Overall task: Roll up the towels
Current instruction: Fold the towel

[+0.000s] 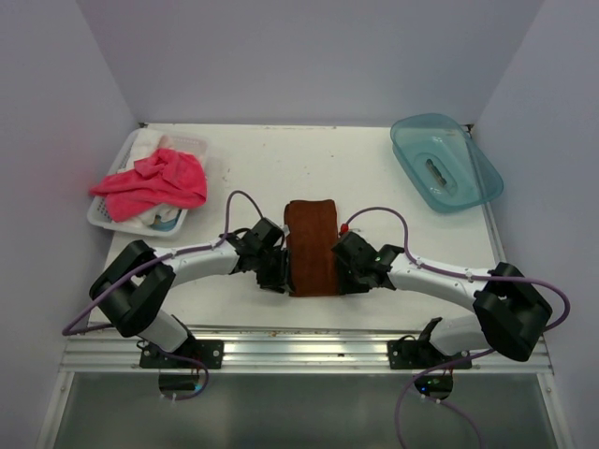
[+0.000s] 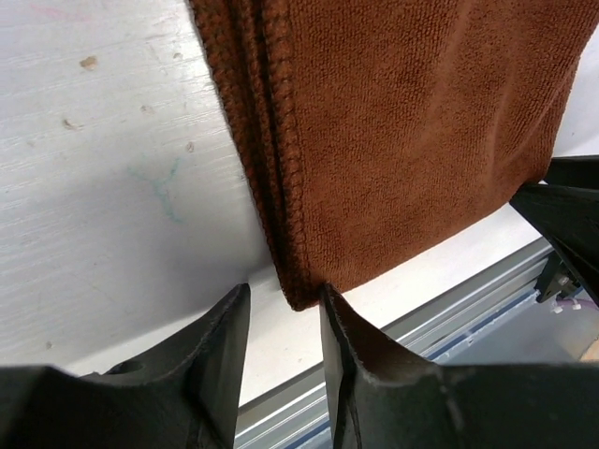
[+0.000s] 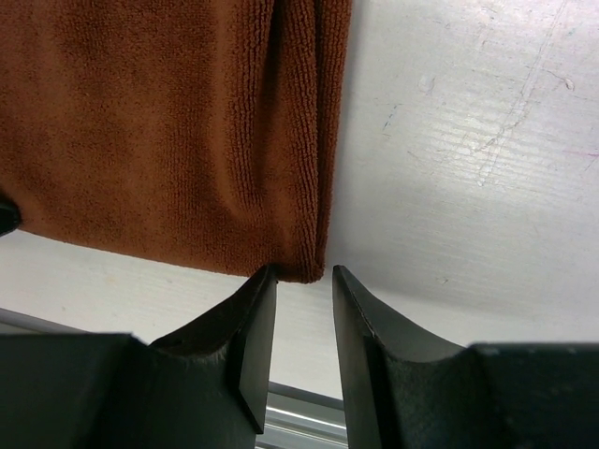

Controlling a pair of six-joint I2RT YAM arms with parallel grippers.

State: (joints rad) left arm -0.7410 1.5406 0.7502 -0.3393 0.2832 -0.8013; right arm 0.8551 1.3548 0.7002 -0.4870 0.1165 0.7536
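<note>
Top external view: a rust-brown terry cloth towel (image 1: 312,245) lies flat on the white table (image 1: 253,159) as a folded, upright rectangle. It sits directly between the two grippers, with its long sides facing them.

The left gripper (image 1: 281,281) is at the towel's near left corner and the right gripper (image 1: 344,279) at its near right corner, each pressed close against the cloth's edge.

In the left wrist view, the left gripper (image 2: 285,295) has its black fingers (image 2: 220,355) narrowly apart. The stitched corner of the brown towel (image 2: 402,140) sits right at the mouth of the gap, not pinched. The folded layers of its edge run away from the fingertips.

The right wrist view shows much the same. The right gripper (image 3: 304,273) has a narrow gap, and the corner of the towel (image 3: 159,122) is just at the fingertips, unclamped.

Well beyond the left gripper, toward the far left corner of the table, a bright pink-red cloth towel (image 1: 154,182) lies crumpled over a white slotted plastic basket (image 1: 98,213).

Well beyond the right gripper, at the far right, a translucent teal plastic tub (image 1: 468,192) stands tilted.

On the near side of both grippers, an aluminium rail (image 1: 299,351) runs along the near edge of the table and carries the arm bases.
</note>
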